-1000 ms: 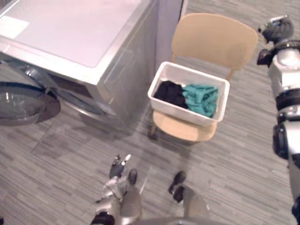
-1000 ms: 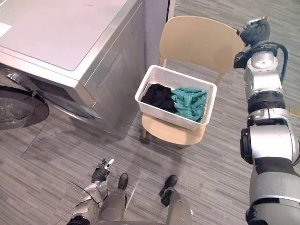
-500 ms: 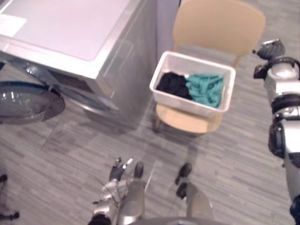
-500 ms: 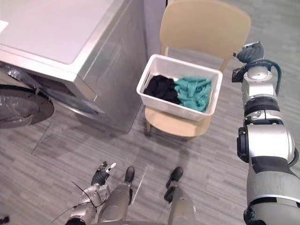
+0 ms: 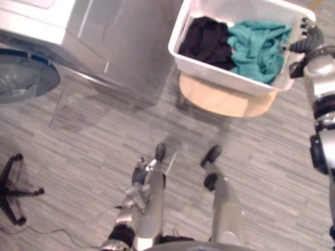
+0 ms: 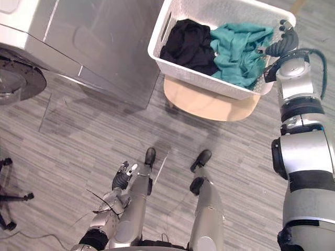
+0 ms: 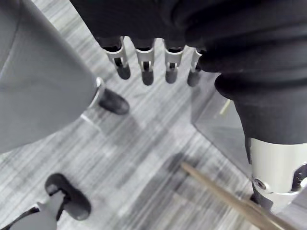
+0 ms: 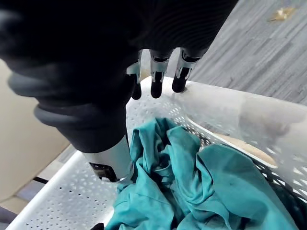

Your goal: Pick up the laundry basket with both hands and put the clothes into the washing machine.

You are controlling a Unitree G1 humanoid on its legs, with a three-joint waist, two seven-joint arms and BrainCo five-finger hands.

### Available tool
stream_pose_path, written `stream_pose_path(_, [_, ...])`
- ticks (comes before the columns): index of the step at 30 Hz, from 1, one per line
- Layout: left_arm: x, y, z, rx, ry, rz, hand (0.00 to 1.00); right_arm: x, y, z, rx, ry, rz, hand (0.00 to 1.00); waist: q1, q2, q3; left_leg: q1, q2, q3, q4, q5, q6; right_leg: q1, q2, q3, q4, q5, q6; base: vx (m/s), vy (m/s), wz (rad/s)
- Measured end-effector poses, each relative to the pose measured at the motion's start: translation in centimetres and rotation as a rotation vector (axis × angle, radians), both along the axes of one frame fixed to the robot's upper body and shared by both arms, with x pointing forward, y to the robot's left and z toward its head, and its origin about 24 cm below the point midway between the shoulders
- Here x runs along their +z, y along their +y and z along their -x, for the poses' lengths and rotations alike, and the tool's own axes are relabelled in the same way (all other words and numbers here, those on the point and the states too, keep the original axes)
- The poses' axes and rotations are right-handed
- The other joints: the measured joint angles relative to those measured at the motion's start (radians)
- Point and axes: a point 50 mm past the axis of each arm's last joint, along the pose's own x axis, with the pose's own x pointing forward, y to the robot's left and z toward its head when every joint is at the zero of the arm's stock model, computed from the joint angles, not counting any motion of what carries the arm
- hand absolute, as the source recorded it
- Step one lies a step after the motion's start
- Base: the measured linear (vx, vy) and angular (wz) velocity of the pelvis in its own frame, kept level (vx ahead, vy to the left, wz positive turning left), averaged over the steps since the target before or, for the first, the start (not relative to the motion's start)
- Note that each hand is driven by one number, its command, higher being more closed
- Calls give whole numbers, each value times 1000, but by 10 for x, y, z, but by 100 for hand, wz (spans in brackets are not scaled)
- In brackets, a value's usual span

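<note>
A white laundry basket (image 6: 220, 10) holding a black garment (image 6: 188, 44) and a teal garment (image 6: 238, 49) sits on a tan chair (image 6: 209, 107) beside the washing machine (image 6: 104, 42). The right hand (image 6: 280, 42) is at the basket's right rim, fingers straight and gripping nothing. The left hand (image 6: 121, 180) hangs low over the floor, fingers relaxed and empty.

I see a white laundry basket (image 6: 209, 82) with fine dotted perforations all over its walls. One garment in it is teal (image 6: 238, 49), the other black (image 6: 188, 44). The chair seat (image 6: 209, 107) is pale tan. The washing machine (image 6: 104, 42) is silver-grey. The floor (image 6: 68, 146) is grey with streaky plank grain. My right hand (image 6: 284, 43) wears a dark ribbed cover.
</note>
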Motion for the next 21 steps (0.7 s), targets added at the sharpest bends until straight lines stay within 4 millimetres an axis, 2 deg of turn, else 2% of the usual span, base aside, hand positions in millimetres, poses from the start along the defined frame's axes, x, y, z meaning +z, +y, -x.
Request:
stream_pose_path(4, [11, -1, -6, 20, -59, 13, 0, 18, 8, 0, 6, -7, 101, 0, 3, -2, 4, -71, -5, -6, 29, -1, 0, -53, -9, -9, 14, -2, -2, 4, -1, 6])
stream_pose_path(7, [20, -4, -10, 43, -105, 33, 0, 29, 14, 2, 20, -16, 194, 0, 21, -4, 20, -132, -5, -9, 70, -12, 9, -95, -13, -16, 29, -6, -6, -2, -4, 2])
stream_pose_path(14, [37, 1, -17, 100, -189, 48, 0, 47, 31, 4, 84, -80, 257, 0, 33, -20, 35, -293, -4, -24, 207, -52, 13, -209, -18, -18, 84, -8, -11, -14, 6, -6])
stream_pose_path(17, [47, 3, -21, 117, -239, 53, 0, 64, 24, 12, 62, -128, 267, 0, 37, -31, 44, -361, -5, -29, 254, -62, 16, -262, -21, -17, 105, -9, -16, -10, 14, -7])
stream_pose_path(21, [56, 6, -23, 152, -277, 66, 0, 66, 13, 17, 26, -127, 274, 0, 55, -34, 52, -425, -5, -33, 280, -63, 16, -322, -26, -17, 127, -8, -19, 22, -2, -4])
